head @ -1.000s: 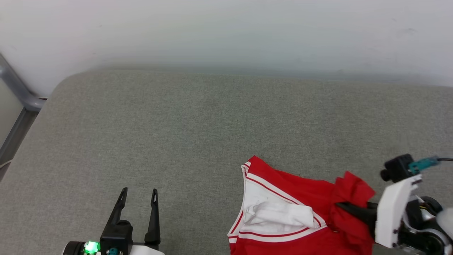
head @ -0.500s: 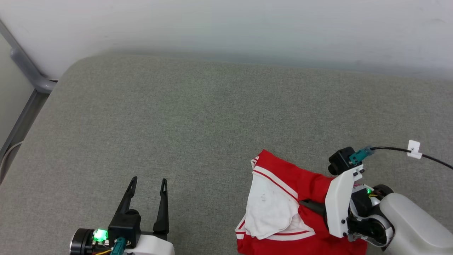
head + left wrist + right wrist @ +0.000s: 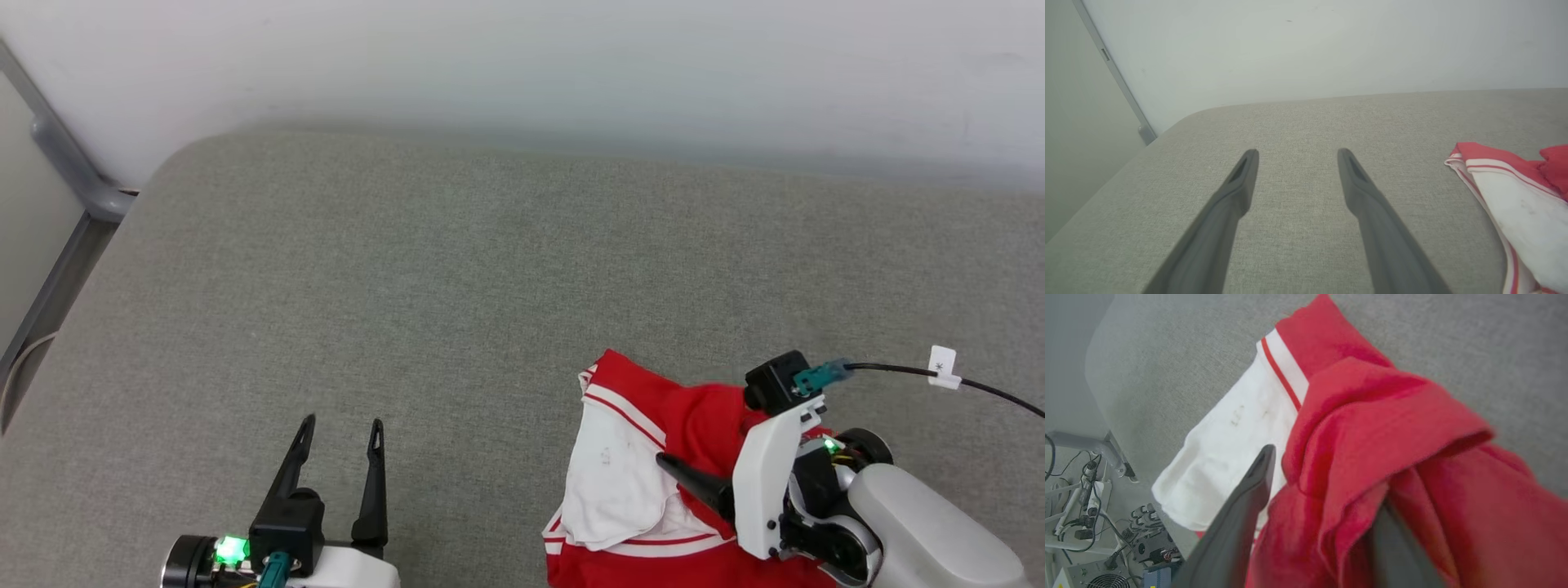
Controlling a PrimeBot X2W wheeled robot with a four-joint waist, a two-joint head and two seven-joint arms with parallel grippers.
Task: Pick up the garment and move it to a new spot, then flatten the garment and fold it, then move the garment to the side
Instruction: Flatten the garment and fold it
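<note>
The garment (image 3: 624, 482) lies bunched at the near right of the grey cushion, a white sleeve on top and red cloth around it. It also shows as the garment (image 3: 1515, 204) at the right edge in the left wrist view. My right gripper (image 3: 686, 447) sits over its red part with the fingers spread. In the right wrist view a raised fold of the garment (image 3: 1372, 416) lies between the spread fingers of my right gripper (image 3: 1323, 469) and drapes over the right one, hiding its tip. My left gripper (image 3: 343, 423) hovers open to the left of the garment; between the fingers of the left gripper (image 3: 1294, 153) there is only bare cushion.
The grey cushion (image 3: 457, 286) runs back to a pale wall (image 3: 522, 57). A grey metal frame (image 3: 65, 171) stands at the far left corner. A black cable with a white tag (image 3: 941, 365) trails from my right wrist. Past the cushion's edge, a power strip and electronics (image 3: 1090, 506) lie on the floor.
The head camera shifted. My right gripper moved left over the garment, carrying the red fold with it, and its fingers now stand apart. The white sleeve has spread flatter. The left gripper held still.
</note>
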